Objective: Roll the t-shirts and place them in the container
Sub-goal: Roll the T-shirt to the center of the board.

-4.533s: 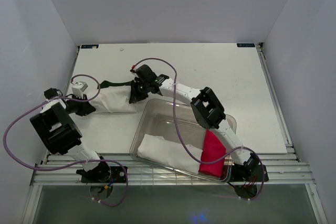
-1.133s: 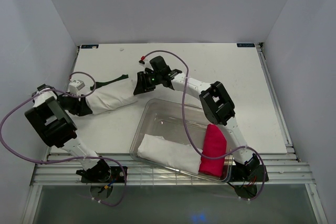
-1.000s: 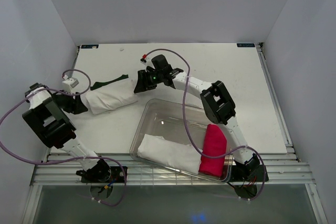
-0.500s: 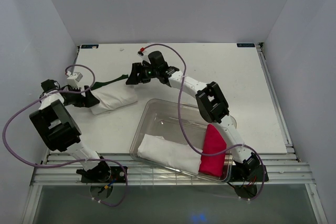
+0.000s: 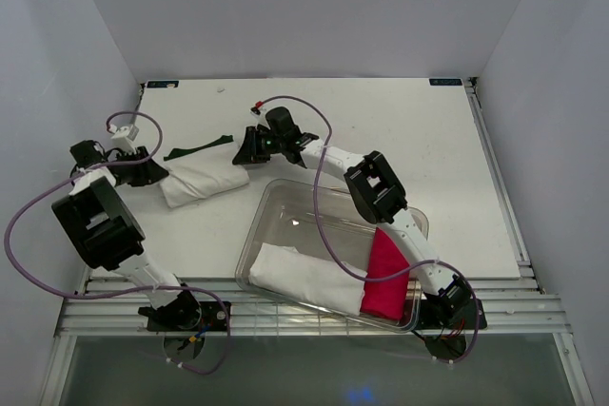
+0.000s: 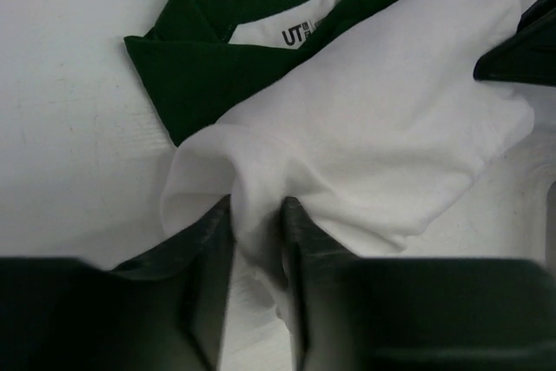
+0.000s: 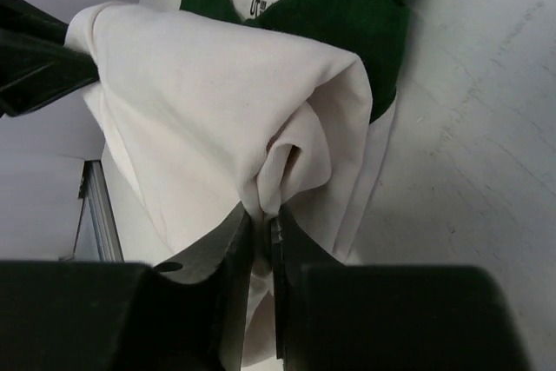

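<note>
My left arm folds up from its base at the near left corner, elbow out at the bench's [image 5: 447,168] left edge, and the wrist turns inward so that my left gripper [image 6: 256,215] points to the right along the bench. Its jaws stand narrow, pinching a fold of the white t-shirt [image 5: 202,178] at its left end. My right arm stretches in a long diagonal from the near right corner, passing above the clear tub [image 5: 259,216], with the wrist aimed left. My right gripper [image 7: 261,219] has its jaws almost together, clamped on a tuck of the same white cloth at the other end. The white t-shirt is a fat roll lying on the left part of the bench between my two grippers. Its long axis runs left to right, slightly slanted, the right end a little farther from my bases than the left. The t-shirt's green collar lies flat just beyond the roll and partly under it, a small label showing on the far side. The tub, near the roll's right end, holds another white roll [image 5: 300,278] and a pink bundle [image 5: 385,273].
</note>
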Tool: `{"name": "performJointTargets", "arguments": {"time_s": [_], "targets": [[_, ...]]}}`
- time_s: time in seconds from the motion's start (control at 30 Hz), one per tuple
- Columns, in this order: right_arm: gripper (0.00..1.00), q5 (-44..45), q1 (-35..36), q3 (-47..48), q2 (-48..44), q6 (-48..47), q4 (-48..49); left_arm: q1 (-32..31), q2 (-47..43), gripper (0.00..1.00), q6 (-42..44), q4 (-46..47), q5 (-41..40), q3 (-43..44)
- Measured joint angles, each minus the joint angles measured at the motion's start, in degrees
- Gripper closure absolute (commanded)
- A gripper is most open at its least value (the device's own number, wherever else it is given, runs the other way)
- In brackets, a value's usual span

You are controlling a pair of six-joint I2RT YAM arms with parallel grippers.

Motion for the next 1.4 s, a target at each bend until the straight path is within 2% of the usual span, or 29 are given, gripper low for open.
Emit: {"name": "performJointTargets", "arguments": {"time_s": [0.07, 0.1, 0.13, 0.3, 0.5, 0.63, 0.77, 0.9, 0.93, 1.03, 1.17, 1.4], "targets": [[0.92, -1.05, 0.00, -1.18, -0.11, 1.51, 1.44, -0.09, 0.94, 0.83, -1.22, 0.39, -0.44, -0.68], [0.92, -1.44, 0.07, -2.08, -0.31, 2.10, 1.95, -0.28, 1.05, 0.94, -1.55, 0.39, -0.74, -1.22], [0.92, -1.73, 0.17, -2.93, -0.61, 2.32, 1.95, -0.39, 1.05, 1.00, -1.97, 0.20, -1.01, -1.60], [0.92, -3.02, 1.20, -8.63, -4.39, 2.23, 0.61, 0.33, -0.50, 1.00, -1.81, -2.34, -1.70, -2.01], [0.92, -5.53, 3.26, -18.14, -13.77, 2.19, -1.46, 3.52, -2.54, 1.00, 4.90, -16.09, -1.64, 1.66], [0.92, -8.11, 4.13, -19.52, -17.00, 2.27, -3.21, 5.38, -2.82, 1.00, 10.12, -25.24, -2.23, 2.73], [0.92, -9.42, 3.78, -19.06, -16.79, 3.61, -5.14, 5.46, -1.62, 1.00, 10.97, -29.90, -2.67, 4.70], [0.92, -8.26, 2.95, -15.63, -14.03, 5.46, -6.29, 4.00, 4.81, 0.68, 8.04, -30.01, -3.48, 10.84], [0.92, -7.87, 2.67, -15.17, -13.40, 5.81, -6.36, 3.52, 6.51, 0.53, 7.32, -29.35, -4.15, 12.04], [0.92, -6.80, 1.57, -14.75, -12.11, 6.71, -7.63, 2.64, 9.29, 0.26, 6.21, -27.63, -5.55, 13.25], [0.92, -6.47, 0.63, -13.94, -10.54, 8.61, -7.72, 2.45, 8.57, 0.16, 7.04, -26.88, -6.27, 13.42], [0.92, -4.20, 0.33, -13.88, -10.01, 13.33, -6.71, 1.14, 2.64, 0.14, 13.09, -25.49, -10.51, 17.94]]}}
